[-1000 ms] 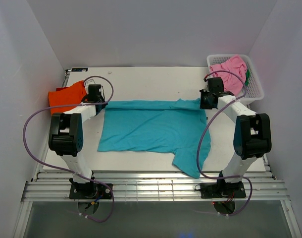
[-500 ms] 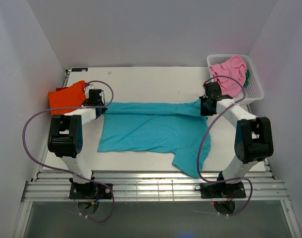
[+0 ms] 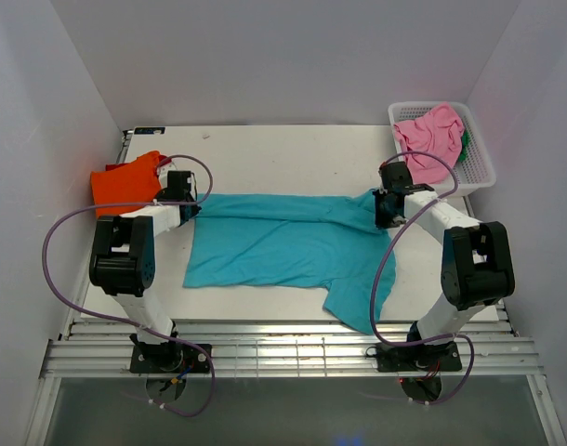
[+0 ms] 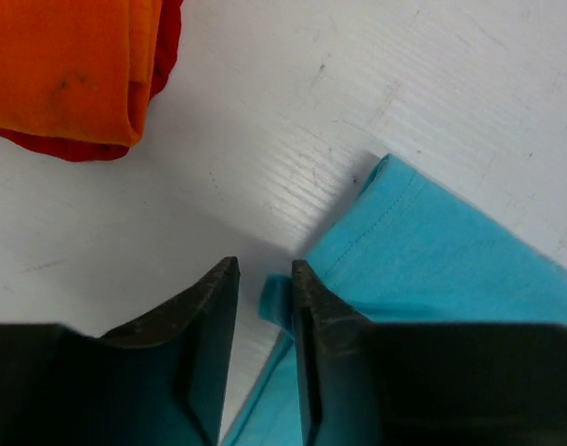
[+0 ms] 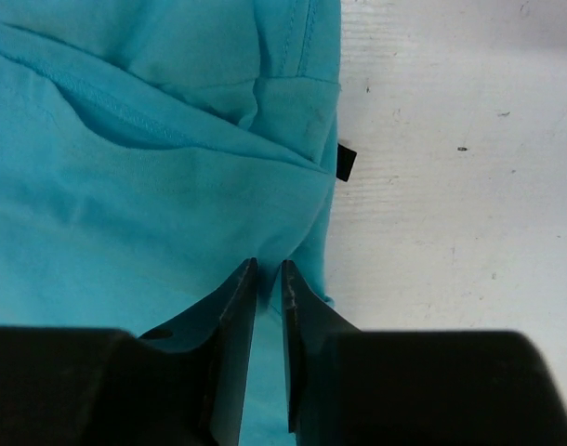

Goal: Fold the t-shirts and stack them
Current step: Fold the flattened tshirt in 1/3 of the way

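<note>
My left claw [image 4: 265,267] is opening, and a little fold of the teal t-shirt [image 3: 283,246] is loose between its tips. My right claw [image 5: 268,266] is just starting to let go of the same shirt's other far corner. The shirt lies spread on the worktop [image 3: 283,153] between them. The orange t-shirt [image 3: 121,181] lies just left of my left claw. The pink t-shirt [image 3: 430,130] sits in the basket [image 3: 481,165].

L claw [image 4: 265,271], R claw [image 5: 269,266] – both opening
</note>
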Robot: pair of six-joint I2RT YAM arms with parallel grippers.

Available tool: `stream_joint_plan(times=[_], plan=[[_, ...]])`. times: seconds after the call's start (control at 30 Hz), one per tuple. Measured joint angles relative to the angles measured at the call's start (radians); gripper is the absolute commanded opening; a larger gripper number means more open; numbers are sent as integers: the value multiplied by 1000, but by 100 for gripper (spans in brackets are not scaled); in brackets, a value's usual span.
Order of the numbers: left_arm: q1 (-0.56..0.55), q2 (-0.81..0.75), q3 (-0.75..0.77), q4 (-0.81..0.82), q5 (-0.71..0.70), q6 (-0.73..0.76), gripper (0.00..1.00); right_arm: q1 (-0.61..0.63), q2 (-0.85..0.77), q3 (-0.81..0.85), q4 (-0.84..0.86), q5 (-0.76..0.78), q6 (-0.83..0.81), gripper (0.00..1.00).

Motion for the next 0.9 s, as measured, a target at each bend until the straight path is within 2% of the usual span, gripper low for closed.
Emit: stream_joint_plan(times=[0.03,0.13,0.2,0.43,0.57,0.67,0.7,0.77,0.8,0.9], plan=[[0,-2,-1,-2,-5,3,75,2,0,0,-6,0,1,26],[0,-18,-11,-7,-26,-9,98,8,-4,0,-28,3,-3,32],[0,-41,-17,-17,-34,-14,98,11,-20,2,-42,4,-3,37],[0,-149,-12,-2,-27,-24,98,20,-133,63,-3,-61,-18,37],[0,-143,32,23,7,-27,85,21,-106,110,88,-146,-25,35],[0,-100,76,46,39,-30,70,21,-33,132,156,-205,-26,35],[0,-80,89,57,50,-31,59,21,-2,139,179,-222,-26,35],[0,-36,109,77,72,-33,48,21,64,158,208,-245,-25,35],[0,-14,115,82,84,-33,38,21,99,174,214,-250,-25,35],[-2,56,135,91,117,-32,30,21,200,242,219,-249,-25,34]])
